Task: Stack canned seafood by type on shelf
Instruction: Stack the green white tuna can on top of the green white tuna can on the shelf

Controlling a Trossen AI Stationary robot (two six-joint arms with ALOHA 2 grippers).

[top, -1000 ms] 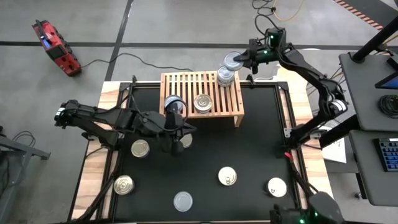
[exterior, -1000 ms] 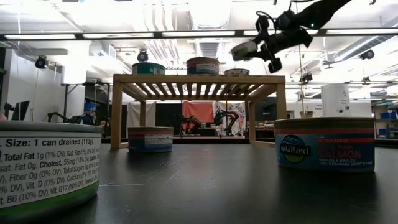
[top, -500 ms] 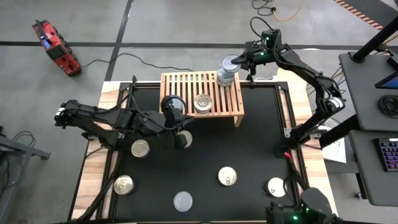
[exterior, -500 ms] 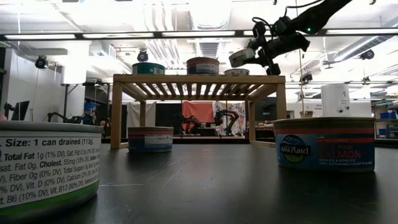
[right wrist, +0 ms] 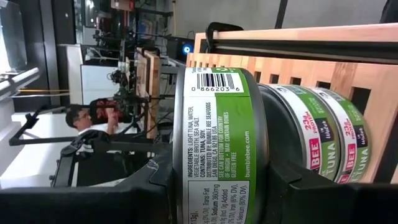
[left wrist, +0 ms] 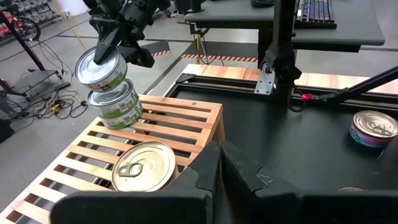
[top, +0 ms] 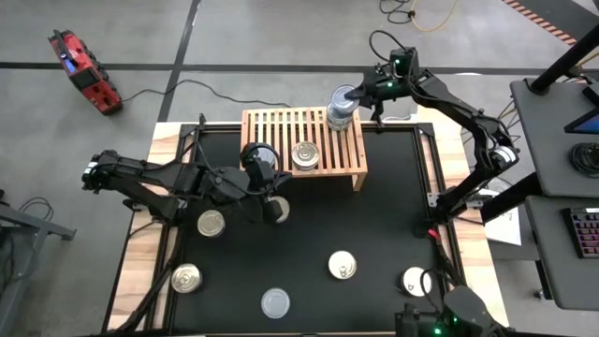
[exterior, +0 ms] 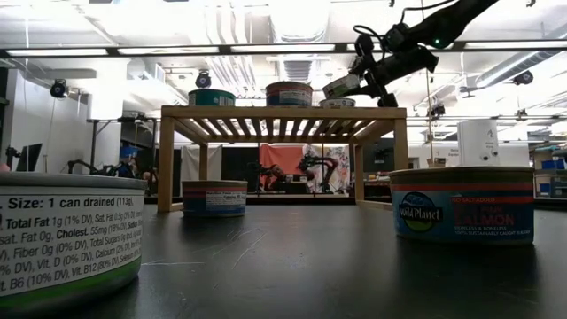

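Observation:
The light-wood shelf (top: 304,140) stands at the table's far side. On its far right corner is a stack of two green-label tuna cans (left wrist: 117,104). My right gripper (top: 367,91) is shut on a third such can (top: 344,96), tilted just above the stack; I cannot tell whether it touches. A gold-lidded can (left wrist: 145,166) sits mid-shelf, and a teal can (exterior: 212,97) sits at the shelf's left. My left gripper (left wrist: 221,165) is shut, empty, and hangs over the table in front of the shelf. My right gripper pinches the green-label can (right wrist: 221,149) between its two fingers, one on the lid and one on the base (left wrist: 138,59), at the can's far right edge. The fingers come roughly level from the table's far right. The can is lifted and tilted over the stack.
Several loose cans lie on the black table: (top: 211,223), (top: 186,278), (top: 275,302), (top: 343,265), (top: 416,280), and one under my left gripper (exterior: 214,197). The salmon can (exterior: 462,206) stands near the low camera. The shelf's left slats hold the teal can.
My right gripper has carried its can down and toward the table's left, from beyond the shelf's far right corner to just over the stack. My left gripper has turned at the wrist while staying in place and now covers the can at the shelf's left in the high view.

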